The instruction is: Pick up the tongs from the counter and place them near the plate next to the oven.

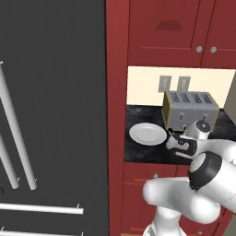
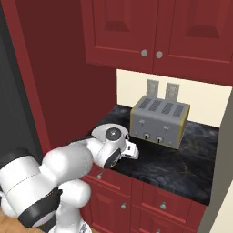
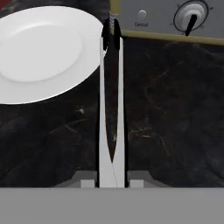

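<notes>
The gripper [image 3: 112,177] had its fingers clamped on the tongs [image 3: 111,105], carried beside the plate [image 3: 39,48] over the counter [image 3: 175,109], leaving just the set-down.

One small word, seemingly "Cancel", is printed under a button on the toaster [image 3: 175,22], upper frame; blurred.

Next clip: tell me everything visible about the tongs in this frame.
The thin silver-grey metal tongs have two slim, pale arms, joined at the gripper end and ending in dark tips. The gripper is shut on them near that end. In the hand view they point away from the hand over the glossy black marbled counter, their tips showing just beside the rim of the white round plate, toward the steel toaster.
</notes>
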